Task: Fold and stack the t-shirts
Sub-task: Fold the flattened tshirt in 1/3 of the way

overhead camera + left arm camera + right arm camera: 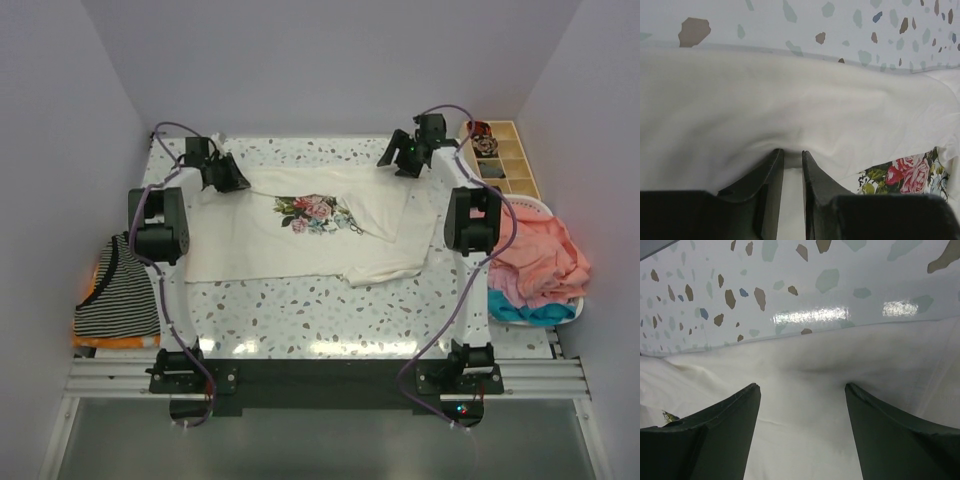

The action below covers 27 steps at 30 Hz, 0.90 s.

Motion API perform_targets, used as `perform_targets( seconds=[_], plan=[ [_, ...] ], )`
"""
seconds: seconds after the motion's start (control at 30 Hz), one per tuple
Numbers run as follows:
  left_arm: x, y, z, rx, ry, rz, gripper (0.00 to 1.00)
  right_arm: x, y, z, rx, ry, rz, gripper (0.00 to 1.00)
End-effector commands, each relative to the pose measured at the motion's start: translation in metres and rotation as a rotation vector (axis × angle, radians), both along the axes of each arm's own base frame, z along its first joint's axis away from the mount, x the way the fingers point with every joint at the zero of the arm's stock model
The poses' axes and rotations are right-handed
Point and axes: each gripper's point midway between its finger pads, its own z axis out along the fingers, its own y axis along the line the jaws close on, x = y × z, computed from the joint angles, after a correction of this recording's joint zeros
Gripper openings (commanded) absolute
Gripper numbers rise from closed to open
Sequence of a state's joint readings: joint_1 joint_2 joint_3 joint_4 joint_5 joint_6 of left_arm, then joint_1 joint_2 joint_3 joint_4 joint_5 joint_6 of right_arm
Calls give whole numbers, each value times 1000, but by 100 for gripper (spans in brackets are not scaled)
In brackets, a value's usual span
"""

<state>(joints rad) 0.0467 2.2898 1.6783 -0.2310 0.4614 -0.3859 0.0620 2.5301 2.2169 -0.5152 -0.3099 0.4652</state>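
Holding coral-pink tee [540,255] + blue tee [530,312] — white basket [541,203], rt side.

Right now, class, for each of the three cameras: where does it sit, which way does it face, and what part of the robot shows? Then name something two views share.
Top external: above and behind the robot, looking down at the table and cream t-shirt; left arm and right arm show.
Left wrist: on the left arm, low over the shirt; left gripper part open over the cloth.
Right wrist: on the right arm, facing cloth and speckled table; right gripper open.
Shared: top and left wrist both show the rose print.
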Motion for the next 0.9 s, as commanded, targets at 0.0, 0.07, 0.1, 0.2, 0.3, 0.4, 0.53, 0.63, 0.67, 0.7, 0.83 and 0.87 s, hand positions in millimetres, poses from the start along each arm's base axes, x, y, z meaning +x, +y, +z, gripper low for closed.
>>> perform_targets(
  seconds=[0.0, 0.07, 0.1, 0.2, 0.3, 0.4, 0.53, 0.63, 0.67, 0.7, 0.83, 0.87],
  plan=[
    [-2, -17, 37, -22, -118, -31, 27, -2, 5, 66, 44, -151, 64, 73],
    [-12, -20, 75, 14, -223, -33, 28, -20, 13, 108, 101, -223, 78, 73],
    [-10, -28, 97, 38, -313, -44, 31, -24, 12, 122, 108, -266, 71, 73],
    [-33, -30, 144, 136, -433, 0, 38, -72, 0, 146, 94, -272, -15, 74],
    [-70, -17, 147, 136, -376, 132, 39, -126, -12, 126, 47, -156, -76, 74],
    [-117, -14, 125, 91, -309, 193, 37, -179, -13, 106, 12, -59, -78, 74],
    [-186, -16, 95, 55, -222, 222, 33, -249, -6, 80, -7, 3, -42, 74],
    [-226, -8, 77, 84, -153, 266, 31, -286, -3, 73, -16, 30, -19, 73],
    [-237, -3, 70, 101, -132, 289, 31, -294, -2, 72, -9, 36, -15, 73],
    [-244, -1, 67, 103, -126, 301, 31, -303, 0, 69, -4, 49, -11, 73],
    [-270, 7, 56, 105, -109, 346, 32, -336, 5, 55, 0, 97, -11, 72],
    [-275, 8, 51, 111, -90, 353, 32, -340, 7, 52, 6, 113, -19, 73]
  ],
)
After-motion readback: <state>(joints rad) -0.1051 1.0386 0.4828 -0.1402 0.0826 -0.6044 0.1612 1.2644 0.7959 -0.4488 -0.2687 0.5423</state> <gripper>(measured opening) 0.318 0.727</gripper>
